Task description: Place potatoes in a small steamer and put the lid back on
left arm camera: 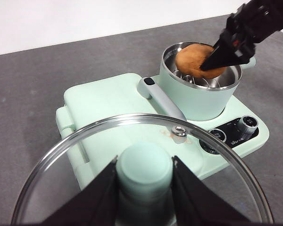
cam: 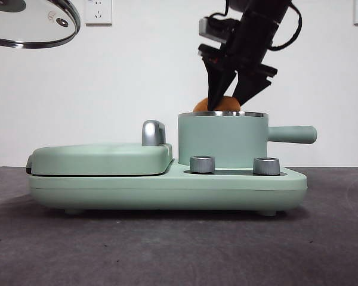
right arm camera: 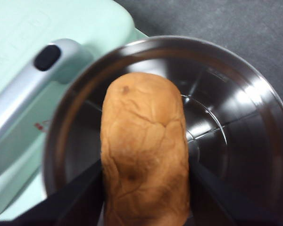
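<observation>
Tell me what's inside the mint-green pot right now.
The orange-brown cracked bread roll, gripped by the right pincer, sits at the rim of the mint-green steel-rimmed pot. Around it shows the shiny steel interior; the floor beneath the bread roll is hidden. The left pincer holds the round glass lid aside.

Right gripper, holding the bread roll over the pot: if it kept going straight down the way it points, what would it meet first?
The right gripper points down into the steamer. The bread roll it holds would probably meet the pot's steel floor first; how far above it the bread roll hangs is unclear.
</observation>
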Available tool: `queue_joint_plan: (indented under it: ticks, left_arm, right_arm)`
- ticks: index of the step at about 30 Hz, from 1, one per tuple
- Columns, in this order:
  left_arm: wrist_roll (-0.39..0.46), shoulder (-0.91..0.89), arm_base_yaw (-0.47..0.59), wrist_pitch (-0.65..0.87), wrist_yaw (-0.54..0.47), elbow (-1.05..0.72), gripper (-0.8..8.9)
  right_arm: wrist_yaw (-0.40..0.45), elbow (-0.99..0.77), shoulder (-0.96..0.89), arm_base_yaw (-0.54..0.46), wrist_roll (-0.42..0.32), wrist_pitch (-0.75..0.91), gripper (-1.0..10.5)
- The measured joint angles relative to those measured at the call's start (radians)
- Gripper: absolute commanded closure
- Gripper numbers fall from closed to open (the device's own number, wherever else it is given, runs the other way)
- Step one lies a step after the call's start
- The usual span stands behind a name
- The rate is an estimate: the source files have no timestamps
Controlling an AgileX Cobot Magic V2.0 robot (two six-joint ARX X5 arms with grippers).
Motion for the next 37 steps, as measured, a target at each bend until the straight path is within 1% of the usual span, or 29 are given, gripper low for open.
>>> queue_joint_plan:
  ticks: [3, 11, 12, 14, 20, 23, 27, 30, 33, 37]
  left_arm:
    - [0.0, 0.0, 0.0, 0.0, 0.0, 0.0, 7.98]
    - [0.0, 0.0, 0.0, 0.021, -0.001, 0.0, 7.98]
    - [0.0, 0.0, 0.0, 0.021, 0.0, 0.0, 7.99]
    - [0.0, 0.0, 0.0, 0.021, -0.001, 0.0, 7.99]
    - [0.0, 0.0, 0.0, 0.021, -0.001, 0.0, 7.99]
    - [0.0, 0.0, 0.0, 0.021, -0.001, 0.0, 7.99]
    - [-0.002, 0.0, 0.0, 0.018, 0.0, 0.0, 7.98]
    - [-0.011, 0.0, 0.0, 0.015, 0.0, 0.0, 7.99]
    - [-0.02, 0.0, 0.0, 0.015, 0.0, 0.0, 7.99]
    - [-0.025, 0.002, 0.0, 0.015, 0.008, 0.0, 7.99]
  right_arm:
    - [0.019, 0.0, 0.028, -0.009, -0.003, 0.009, 7.4]
    - [0.021, 0.002, 0.063, -0.013, -0.006, 0.007, 7.4]
    - [0.021, 0.002, 0.067, -0.013, -0.006, 0.01, 7.2]
    - [0.021, 0.004, 0.068, -0.013, -0.006, 0.006, 6.2]
    - [0.021, 0.004, 0.05, -0.013, -0.006, -0.014, 6.1]
    - [0.021, 0.004, -0.09, -0.013, -0.006, -0.062, 6.1]
    - [0.021, -0.003, -0.301, -0.013, -0.006, -0.051, 6.2]
    - [0.021, -0.111, -0.463, -0.013, -0.006, -0.029, 6.2]
    - [0.021, -0.274, -0.632, -0.013, -0.004, 0.047, 6.2]
    - [0.021, -0.426, -0.784, -0.013, 0.003, 0.108, 6.2]
